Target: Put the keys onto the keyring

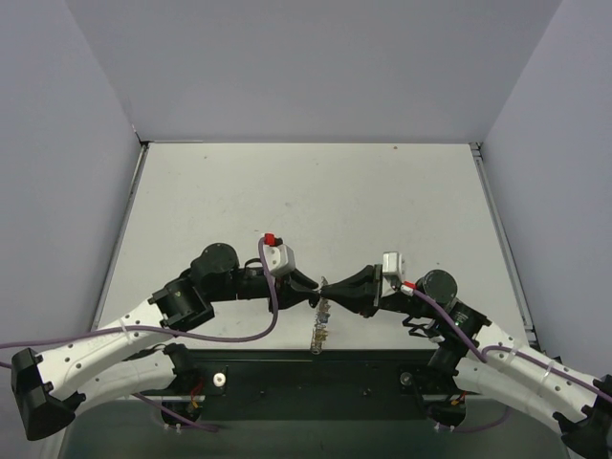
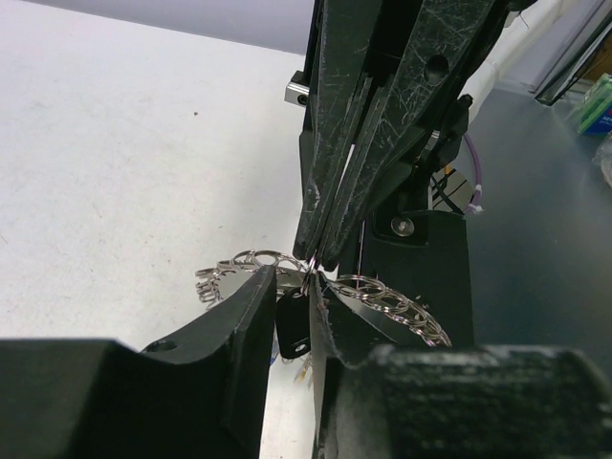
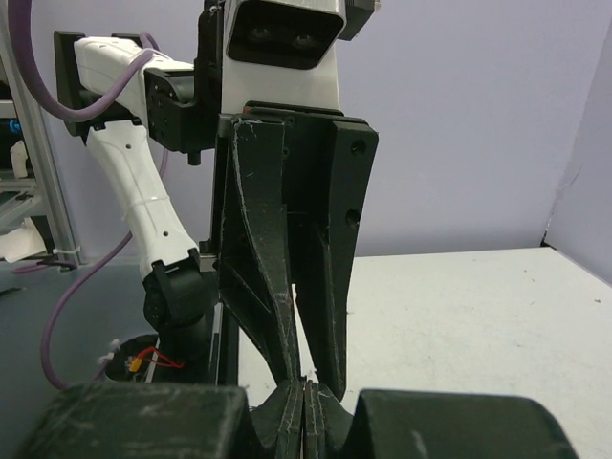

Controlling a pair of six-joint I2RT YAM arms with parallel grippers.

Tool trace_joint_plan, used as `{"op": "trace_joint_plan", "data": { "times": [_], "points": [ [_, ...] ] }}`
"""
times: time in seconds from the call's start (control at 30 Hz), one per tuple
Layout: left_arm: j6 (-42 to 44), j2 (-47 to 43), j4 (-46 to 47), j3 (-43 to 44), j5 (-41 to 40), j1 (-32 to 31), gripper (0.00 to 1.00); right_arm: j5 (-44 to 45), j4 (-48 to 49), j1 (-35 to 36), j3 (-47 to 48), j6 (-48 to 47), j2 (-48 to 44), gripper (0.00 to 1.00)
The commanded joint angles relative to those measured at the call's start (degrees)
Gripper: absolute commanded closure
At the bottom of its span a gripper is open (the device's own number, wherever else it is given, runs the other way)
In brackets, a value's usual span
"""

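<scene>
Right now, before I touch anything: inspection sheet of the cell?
surface: white table, one small speck.
job's things: keyring held between the arms; dark piece, likely a key, under its rim; other keys too small to tell.
clutter: nothing seen.
grippers: right gripper shut on keyring rim; left gripper straddles the key, grip unclear.
cables: purple cable along each arm, apart from the keyring.
surroundings: lilac walls on three sides.
</scene>
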Motion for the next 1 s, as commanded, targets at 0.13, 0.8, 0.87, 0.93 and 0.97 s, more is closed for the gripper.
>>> {"op": "trace_joint_plan", "data": {
  "times": [0.13,0.8,0.87,0.93,0.97],
  "points": [
    [-0.4,0.9,5.2,0.5,2.6,0.4,0.79,-1.2,5.5,0.2,1.5,-0.5,-1.6,1.0],
    [1.7,2.5,-13.8,9.7,-9.7,0.3,1.0,5.6,1.7,0.2,1.5,-0.5,-3.2,0.47],
    [2.2,3.6,-16.5,11.2,-11.6,0.2,1.0,6.7,0.5,0.2,1.6,-0.5,-3.8,0.39],
    [3.1,5.2,-21.0,14.0,-12.9,0.2,1.0,8.3,-1.2,0.2,2.2,-0.5,-4.1,0.3],
    [3.5,5.6,-23.9,14.9,-13.9,0.3,1.0,9.0,-2.3,0.2,2.5,-0.4,-3.9,0.25]
  ]
}}
